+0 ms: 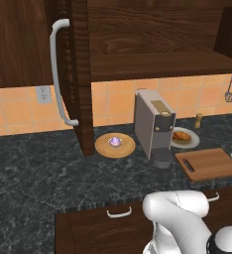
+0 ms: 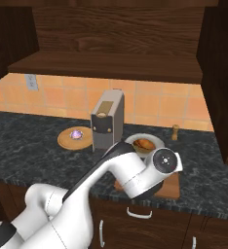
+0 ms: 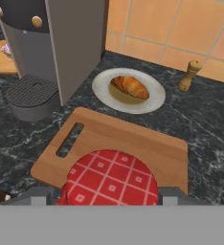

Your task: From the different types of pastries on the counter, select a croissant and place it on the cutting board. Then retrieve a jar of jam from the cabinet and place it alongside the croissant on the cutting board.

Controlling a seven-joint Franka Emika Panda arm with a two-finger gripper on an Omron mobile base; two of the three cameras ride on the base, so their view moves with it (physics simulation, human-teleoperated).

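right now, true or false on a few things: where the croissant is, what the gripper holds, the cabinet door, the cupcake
1. The croissant lies on the cutting board. False: it lies on the white plate behind the board.
2. The gripper holds the jam jar over the board. True.
3. The cabinet door is shut. False: it stands open.
4. The cupcake sits on the round wooden plate. True.
5. The pepper shaker stands on the board. False: it stands on the counter by the wall.

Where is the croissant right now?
In the hand view, the croissant lies on a pale round plate on the counter, just beyond the cutting board, between the grey coffee machine and the pepper shaker.
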